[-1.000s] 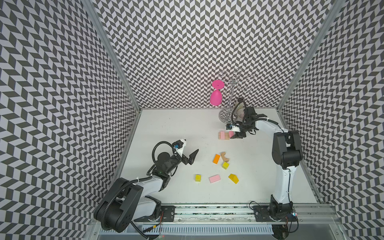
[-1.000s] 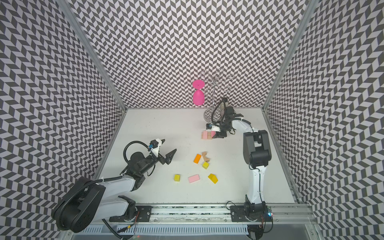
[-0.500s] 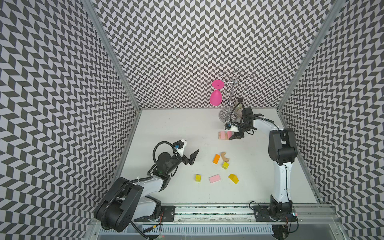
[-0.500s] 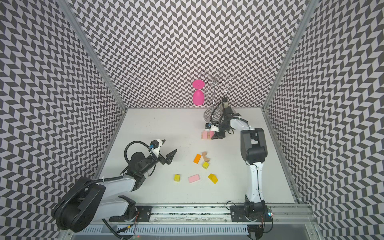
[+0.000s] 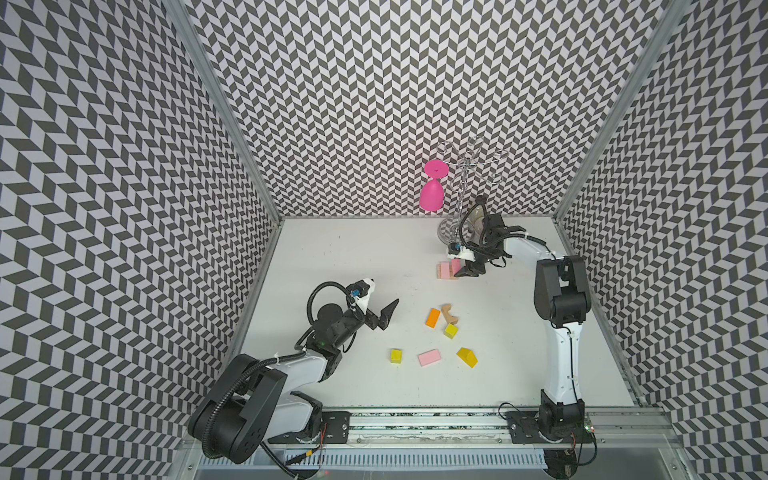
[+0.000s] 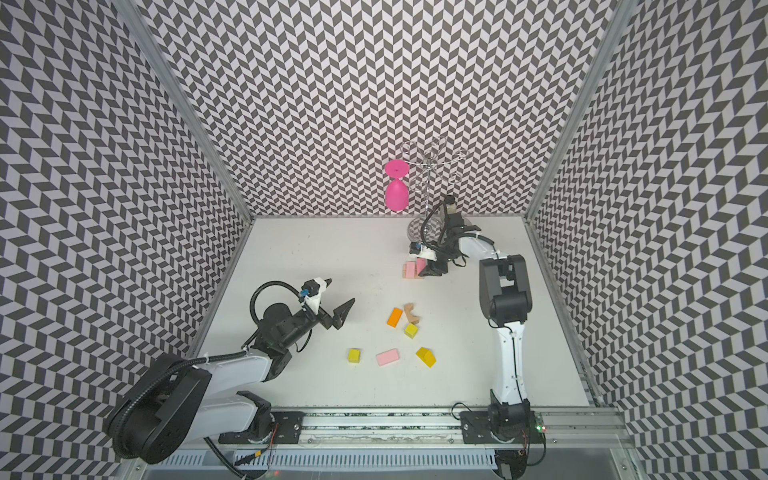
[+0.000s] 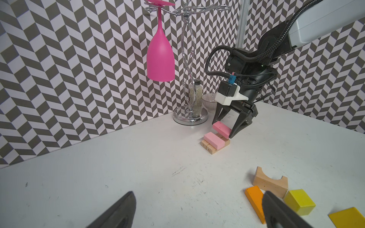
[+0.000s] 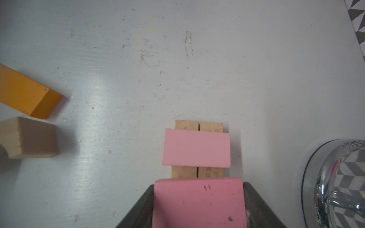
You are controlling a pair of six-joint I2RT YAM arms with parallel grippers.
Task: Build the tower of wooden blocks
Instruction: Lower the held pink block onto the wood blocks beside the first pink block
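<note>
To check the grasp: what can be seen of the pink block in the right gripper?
The pink block is a smooth painted bar with small dark marks. The right gripper clamps two opposite sides. It is tilted, close above two tan bars, beside another pink bar lying across them; contact with them is unclear.

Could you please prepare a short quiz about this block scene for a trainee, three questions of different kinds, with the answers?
1. True or false: the right pincer grips the tilted pink bar.
2. What does the flat pink bar rest on?
3. Fill in: the left pincer is ____ and holds nothing.
Key: 1 true; 2 two tan bars, side by side; 3 open.
</note>
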